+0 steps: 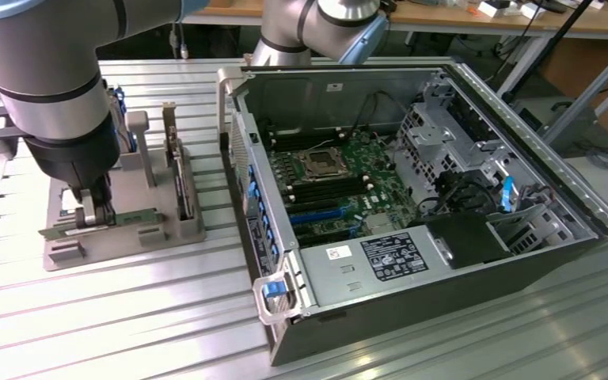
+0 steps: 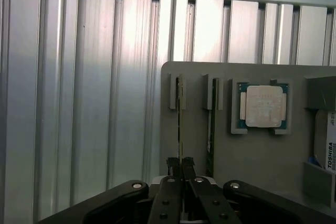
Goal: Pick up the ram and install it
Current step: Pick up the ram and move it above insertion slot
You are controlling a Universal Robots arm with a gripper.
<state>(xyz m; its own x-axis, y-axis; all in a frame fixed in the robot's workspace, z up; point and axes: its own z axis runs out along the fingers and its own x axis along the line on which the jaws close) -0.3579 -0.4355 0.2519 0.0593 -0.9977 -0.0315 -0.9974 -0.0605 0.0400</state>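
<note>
I see the hand (image 2: 180, 167) low over the grey holder (image 2: 262, 166) on the table (image 2: 105, 103). Its two fingers (image 2: 169, 195) are closed almost fully, with the ram (image 2: 179, 124) pinched between them. The ram is held on its thin edge just above the holder, so from the wrist it is a narrow line that starts between the fingertips and runs straight forward, away from the hand. Its long axis therefore lies across the closing direction of the fingers, which I judge is the correct way to hold it. I think it is already lifted out, because its far end sits above the small posts of the slot. A second stick (image 2: 210, 124) stands just beside the held one, parallel to it. The open computer (image 1: 442, 261) is well apart from the hand, on the exterior view's right, with its green board (image 1: 336, 190) facing up.
</note>
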